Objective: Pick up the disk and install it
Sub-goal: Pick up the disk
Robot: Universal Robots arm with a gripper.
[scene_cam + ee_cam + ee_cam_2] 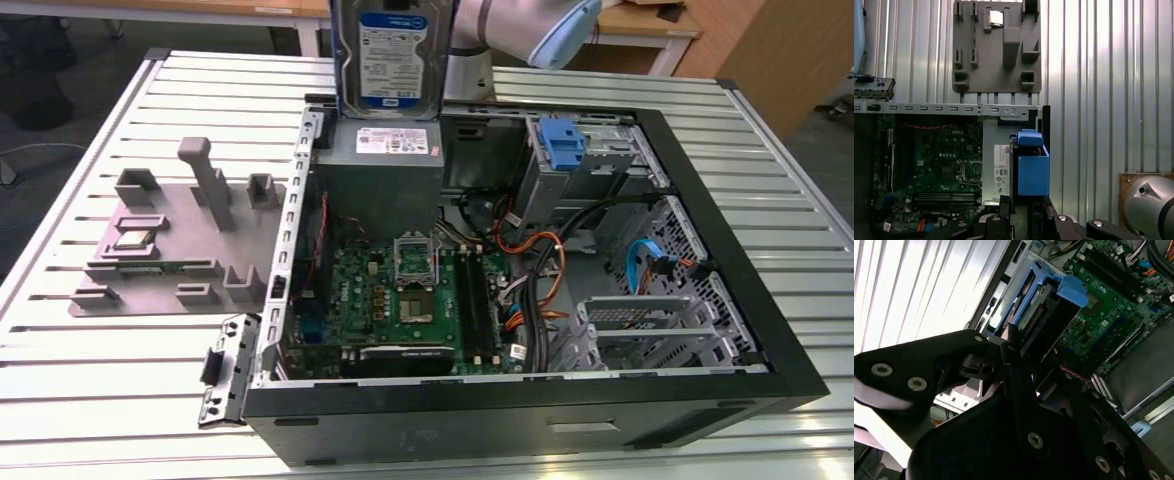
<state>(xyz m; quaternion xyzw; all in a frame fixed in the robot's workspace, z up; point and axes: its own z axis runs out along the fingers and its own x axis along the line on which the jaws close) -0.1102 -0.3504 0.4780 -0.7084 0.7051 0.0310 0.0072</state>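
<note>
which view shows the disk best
The exterior view: the disk stands upright, its labelled face toward the camera, above the power supply box. The first wrist view shows the disk edge-on, mainly its blue frame; the second wrist view shows one end obliquely.

The disk [394, 50] is a flat silver hard drive with a white-and-blue label and a bright blue plastic frame round its edges. It stands upright, long side vertical, with the label face turned toward the exterior view, and is lifted clear of any surface. In the first wrist view it shows edge-on [1031, 167], reaching straight out from the gripper [1025, 202], whose black fingers press it from both flat sides. In the second wrist view its blue frame [1046, 310] juts beyond the fingertips.
</note>
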